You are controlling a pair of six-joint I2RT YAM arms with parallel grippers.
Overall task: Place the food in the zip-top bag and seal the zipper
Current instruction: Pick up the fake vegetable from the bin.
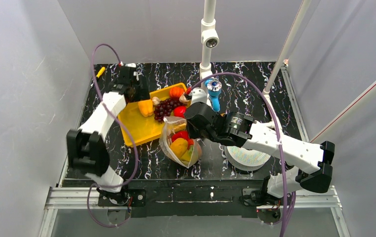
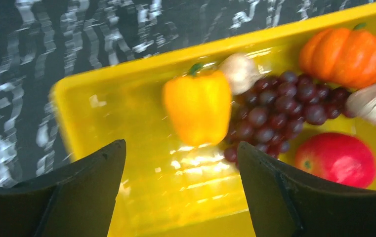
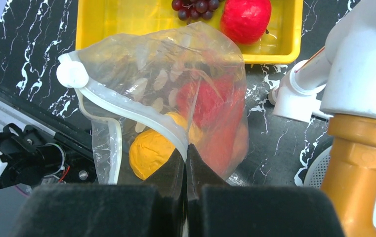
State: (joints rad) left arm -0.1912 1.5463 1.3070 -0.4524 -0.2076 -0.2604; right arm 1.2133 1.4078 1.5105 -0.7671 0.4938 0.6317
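Right wrist — right gripper (image 3: 186, 160) clamped on zipper (image 3: 126, 113)

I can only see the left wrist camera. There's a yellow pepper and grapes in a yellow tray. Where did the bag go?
Observer: The zip-top bag sits just past the yellow tray, by the tray's edge nearer the robot.
Operator: Is there food in it?
Observer: Yes. A yellow-orange fruit and some red food show through the plastic.
Operator: What's the other hand doing?
Observer: The right gripper is shut on the bag's edge, right at the zipper strip.
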